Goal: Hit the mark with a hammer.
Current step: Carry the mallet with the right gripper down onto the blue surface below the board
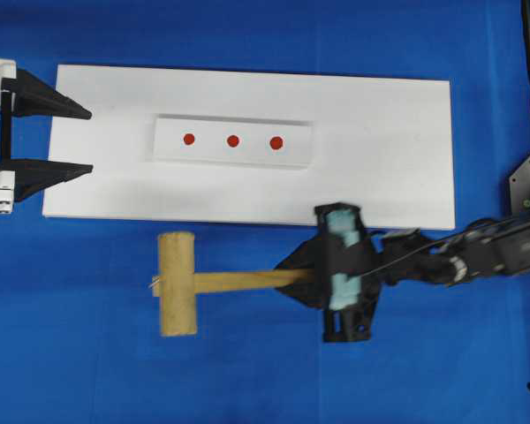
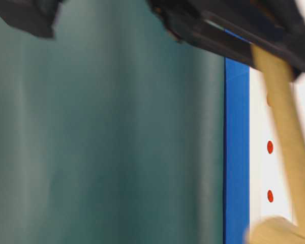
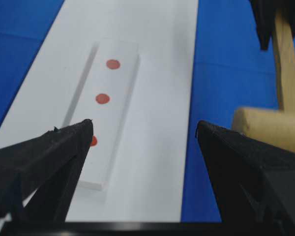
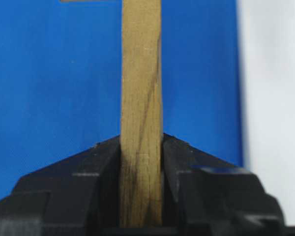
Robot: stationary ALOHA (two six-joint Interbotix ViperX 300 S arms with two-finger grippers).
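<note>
Right claw [image 4: 141, 147] pinches hammer [image 1: 190, 283] handle, lower centre of overhead view, head left above blue table [image 1: 247, 371]. Left claw [image 1: 87, 141] spread wide, holding nothing, far left. Mark [image 1: 276, 142] rightmost dot on strip [image 1: 232, 159]. No readable writing.

The tabletop [image 1: 88, 353] is saturated blue. On it lies a plain white board [image 1: 380, 150] bearing a white raised strip [image 1: 300, 146] with three red dots; the mark [image 1: 276, 142] is solid red. The hammer [image 1: 178, 283] beside the board is pale tan wood with darker grain streaks. Both grippers are matte black.
</note>
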